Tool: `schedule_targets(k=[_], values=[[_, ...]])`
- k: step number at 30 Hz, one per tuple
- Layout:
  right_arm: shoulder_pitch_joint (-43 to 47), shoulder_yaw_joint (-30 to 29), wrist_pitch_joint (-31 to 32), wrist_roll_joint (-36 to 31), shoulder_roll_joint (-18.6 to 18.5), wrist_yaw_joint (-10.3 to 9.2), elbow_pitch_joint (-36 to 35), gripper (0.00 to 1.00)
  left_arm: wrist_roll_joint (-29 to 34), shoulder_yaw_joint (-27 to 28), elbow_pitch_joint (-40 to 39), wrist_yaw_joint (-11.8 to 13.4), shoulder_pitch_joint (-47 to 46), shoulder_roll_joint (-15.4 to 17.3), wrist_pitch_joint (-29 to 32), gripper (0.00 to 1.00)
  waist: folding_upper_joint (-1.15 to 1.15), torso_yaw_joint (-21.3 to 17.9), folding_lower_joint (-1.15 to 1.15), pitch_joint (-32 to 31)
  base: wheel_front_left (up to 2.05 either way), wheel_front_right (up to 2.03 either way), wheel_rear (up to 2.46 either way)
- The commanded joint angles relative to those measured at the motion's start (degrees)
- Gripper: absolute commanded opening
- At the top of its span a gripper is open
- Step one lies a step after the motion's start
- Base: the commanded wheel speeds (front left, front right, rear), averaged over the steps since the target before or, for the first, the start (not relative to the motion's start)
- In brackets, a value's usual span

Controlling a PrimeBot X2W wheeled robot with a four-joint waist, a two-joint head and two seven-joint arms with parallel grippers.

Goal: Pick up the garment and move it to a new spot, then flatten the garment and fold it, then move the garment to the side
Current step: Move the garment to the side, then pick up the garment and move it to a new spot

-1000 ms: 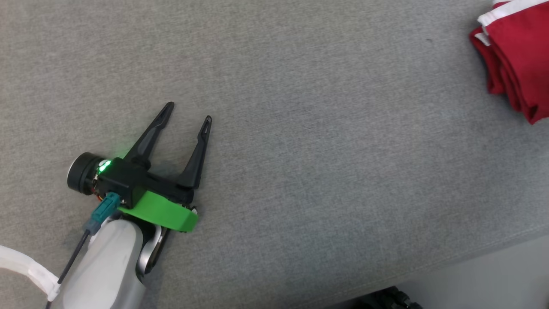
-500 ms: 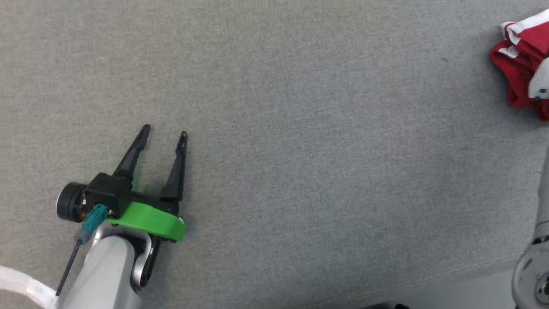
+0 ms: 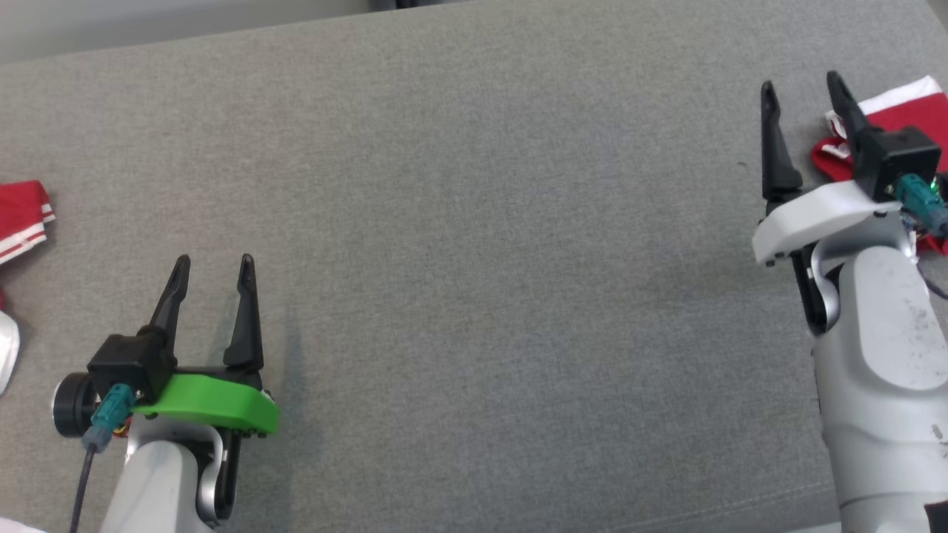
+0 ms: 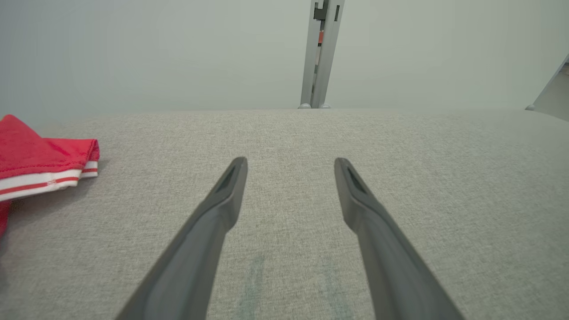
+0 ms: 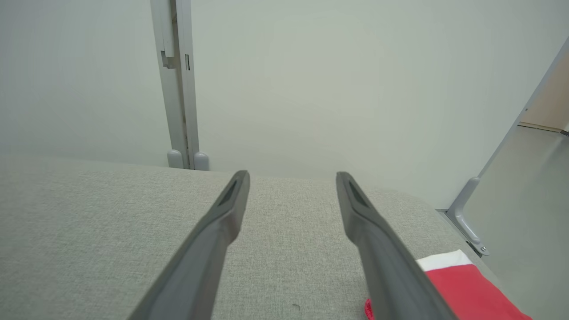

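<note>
Stretching under both arms, the grey padded surface [image 3: 474, 222] bears everything. Over it the right claw [image 3: 800, 80] stands with its two fingers spread wide and nothing between them. The red garment [image 3: 915, 115], white-edged and bunched, lies just beside its outer finger, partly hidden behind the wrist, so whether they touch is hard to say. Low over the fabric, the left claw [image 3: 214, 258] is likewise wide and empty. Well off its outer side lies a second red cloth [image 3: 18, 203] with white stripes, cut by the frame edge
</note>
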Motion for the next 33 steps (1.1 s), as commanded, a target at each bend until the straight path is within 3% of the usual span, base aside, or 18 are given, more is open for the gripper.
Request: schedule_targets(k=[1,14,22,33], values=[[2.47,0.63,-0.26,1.98,-0.23,-0.11,-0.66,1.0,0.98,0.67,0.45,0.2,1.34,-0.56,-0.02,1.0,0.0,2.41,0.0,-3.51,0.0,0.0,0.0],[20.76,8.09,-0.27,15.17,-0.17,-0.11,-4.24,1.0,2.26,2.9,3.65,0.19,8.23,-3.35,-0.02,1.0,0.0,6.49,0.0,-11.44,0.0,0.0,0.0],[28.77,11.63,-0.27,16.0,-0.17,-0.11,-6.65,1.0,2.64,4.18,4.11,0.2,12.92,-4.76,-0.02,1.0,0.0,7.42,0.0,-14.91,0.0,0.0,0.0],[28.94,14.32,-0.28,15.25,-0.11,-0.11,-7.96,1.0,3.95,5.94,0.86,0.19,13.66,-5.58,-0.02,1.0,0.0,8.8,0.0,-13.84,0.0,0.0,0.0]])
